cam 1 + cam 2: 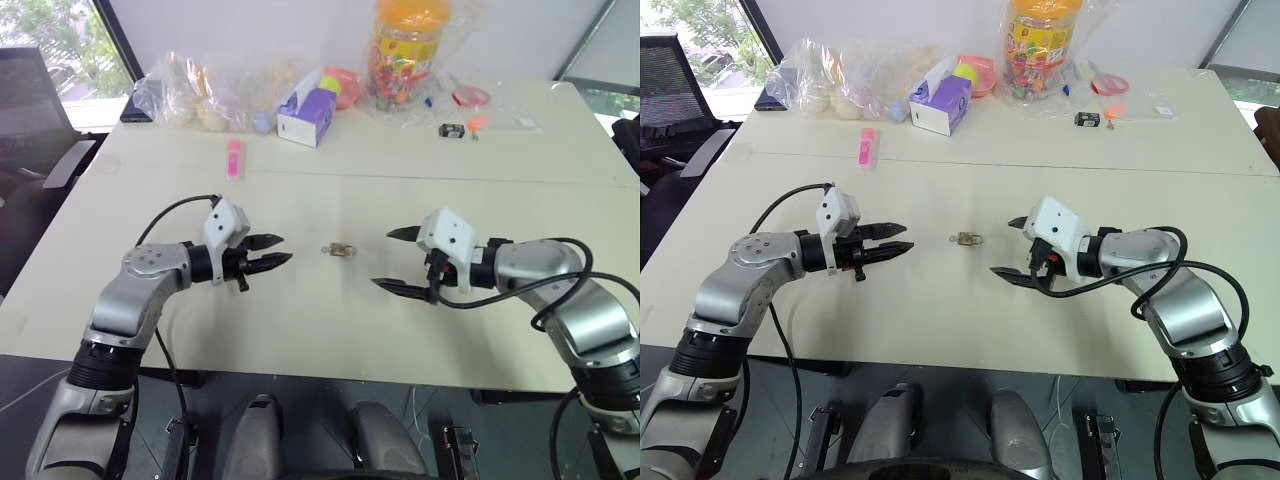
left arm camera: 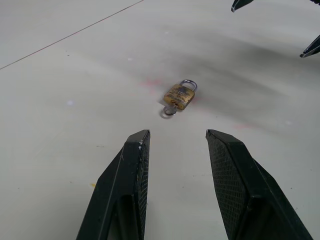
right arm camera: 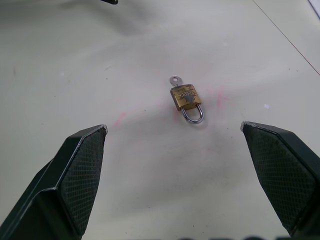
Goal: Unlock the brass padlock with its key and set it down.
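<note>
We find no text we can read. The brass padlock [image 3: 186,97] carries stamped marks on its body, too small and worn to make out. The tall jar [image 1: 407,48] at the back of the worktop [image 1: 330,310] has a printed label, but its letters stay illegible.

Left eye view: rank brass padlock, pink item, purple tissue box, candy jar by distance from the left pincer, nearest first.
1. Brass padlock: on the table just ahead of the left pincer, between both pincers.
2. Pink item: farther back, near the table seam.
3. Purple tissue box: back row, centre.
4. Candy jar: back edge, toward the right side.
</note>
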